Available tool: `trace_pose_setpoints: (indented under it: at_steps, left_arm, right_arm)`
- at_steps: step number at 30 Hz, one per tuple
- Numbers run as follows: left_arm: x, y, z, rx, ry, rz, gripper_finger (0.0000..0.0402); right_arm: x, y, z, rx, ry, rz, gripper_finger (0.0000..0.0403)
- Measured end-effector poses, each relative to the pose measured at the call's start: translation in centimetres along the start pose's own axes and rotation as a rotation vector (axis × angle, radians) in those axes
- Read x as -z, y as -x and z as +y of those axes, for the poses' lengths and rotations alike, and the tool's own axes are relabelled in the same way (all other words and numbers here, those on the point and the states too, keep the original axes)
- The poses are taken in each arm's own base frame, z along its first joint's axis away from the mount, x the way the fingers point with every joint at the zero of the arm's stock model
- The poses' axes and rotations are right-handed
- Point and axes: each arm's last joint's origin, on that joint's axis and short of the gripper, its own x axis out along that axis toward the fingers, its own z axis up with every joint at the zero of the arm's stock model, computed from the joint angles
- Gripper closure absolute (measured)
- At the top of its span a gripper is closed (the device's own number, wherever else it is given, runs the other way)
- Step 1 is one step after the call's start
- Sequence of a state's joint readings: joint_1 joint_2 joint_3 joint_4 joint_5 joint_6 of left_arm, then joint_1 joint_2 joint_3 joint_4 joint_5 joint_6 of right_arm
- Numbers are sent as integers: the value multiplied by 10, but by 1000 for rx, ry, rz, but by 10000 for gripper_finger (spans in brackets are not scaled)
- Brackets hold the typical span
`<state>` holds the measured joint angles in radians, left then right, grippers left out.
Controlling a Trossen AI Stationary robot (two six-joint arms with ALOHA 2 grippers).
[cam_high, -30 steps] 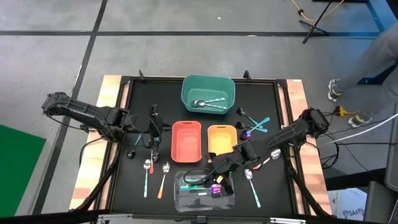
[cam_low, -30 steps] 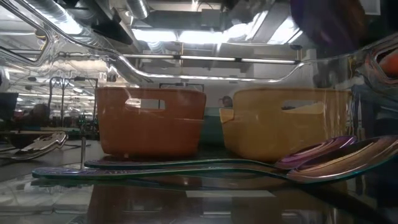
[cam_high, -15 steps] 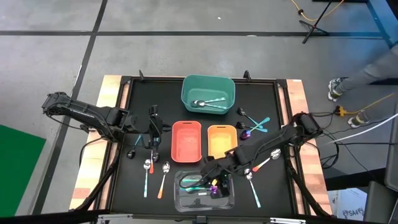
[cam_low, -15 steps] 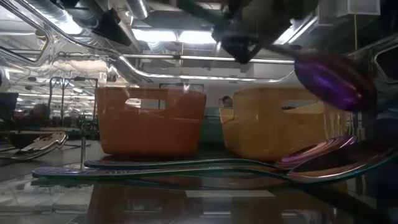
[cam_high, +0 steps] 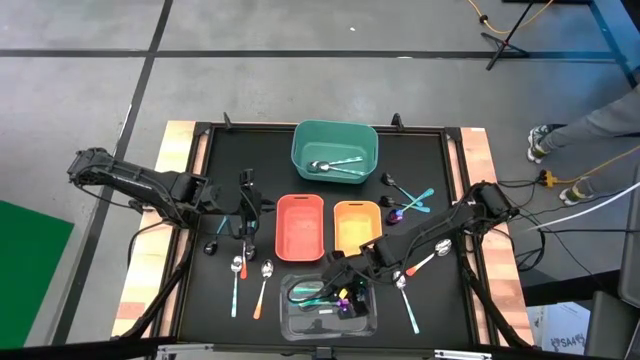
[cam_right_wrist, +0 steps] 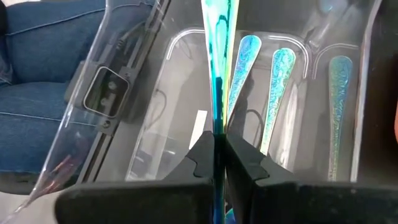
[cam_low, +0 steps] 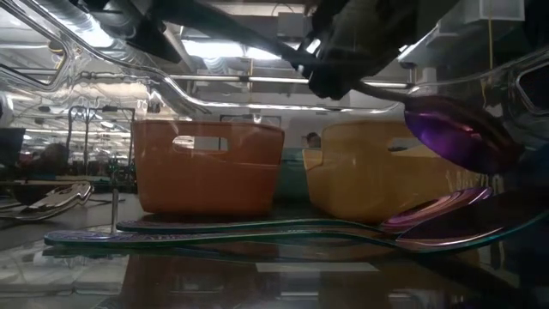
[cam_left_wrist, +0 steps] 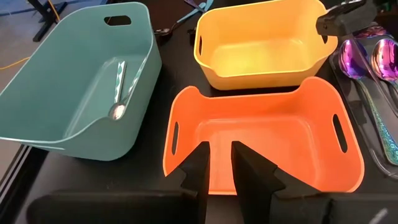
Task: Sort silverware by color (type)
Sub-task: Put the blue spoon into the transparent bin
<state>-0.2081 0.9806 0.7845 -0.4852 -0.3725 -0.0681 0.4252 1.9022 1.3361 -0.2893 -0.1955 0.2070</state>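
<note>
My right gripper [cam_high: 345, 282] hangs over the clear bin [cam_high: 330, 310] near the table's front edge, shut on an iridescent purple-teal spoon [cam_low: 459, 133]. Three more iridescent spoons [cam_right_wrist: 278, 93] lie flat on the bin's floor. My left gripper [cam_left_wrist: 220, 163] waits narrowly open and empty at the orange bin's [cam_left_wrist: 261, 134] left end [cam_high: 246, 215]. Two silver spoons with teal handles [cam_left_wrist: 121, 87] lie in the teal bin [cam_high: 335, 150]. Other spoons lie on the mat: two [cam_high: 250, 278] left of the clear bin, a cluster [cam_high: 405, 205] right of the yellow bin [cam_high: 357, 222]. My right gripper pinches the iridescent spoon's handle [cam_right_wrist: 217, 118] between its two fingers, coming from above and slanting toward the table's left. The handle runs on forward along the fingers. The spoon is lifted clear and tilted, its purple bowl [cam_low: 463, 133] lowest, just above the spoons in the bin.
The orange and yellow bins stand side by side just behind the clear bin. A teal-handled spoon [cam_high: 408, 302] and an orange-handled one [cam_high: 422, 262] lie on the mat under the right arm. A person's legs [cam_right_wrist: 50, 62] show beyond the table's edge.
My right gripper has carried the iridescent spoon straight down over the clear bin. The spoon's purple bowl has sunk closer to the spoons lying in it. The gripper has stayed shut on the handle.
</note>
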Motion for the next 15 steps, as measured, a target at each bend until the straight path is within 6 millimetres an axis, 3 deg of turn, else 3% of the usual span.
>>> trace_pose_setpoints:
  at_steps: [15]
  left_arm:
    - [0, 0, 0, 0, 0, 0, 342]
  right_arm:
    - [0, 0, 0, 8, 3, -2, 386]
